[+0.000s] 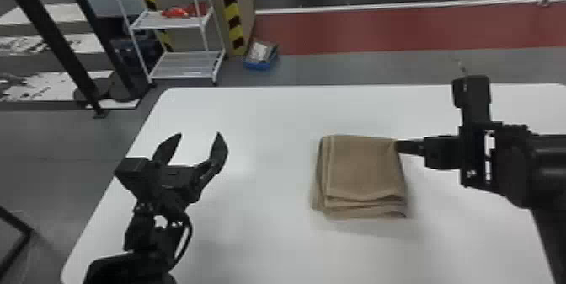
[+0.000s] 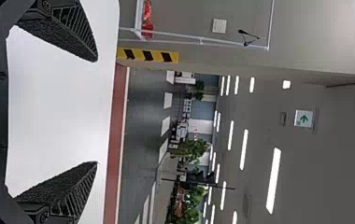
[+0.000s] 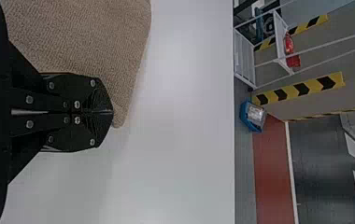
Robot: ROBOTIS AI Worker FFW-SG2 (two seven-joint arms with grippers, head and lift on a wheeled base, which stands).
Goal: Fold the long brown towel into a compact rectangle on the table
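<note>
Left pincer point(image 1: 200, 134) gapes empty, centre-left. Right pincer point(image 1: 397, 146) is closed at the towel's point(image 1: 362, 167) upper-right corner, hold unclear; square the layers gently.

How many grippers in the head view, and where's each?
2. The left gripper is open over the left part of the table; the right gripper is shut, at the far right corner of the folded brown towel.

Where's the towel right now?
Head view, right of centre: the folded brown towel lies on the white table, its far right corner at the tips of the robot's closed right end effector.
</note>
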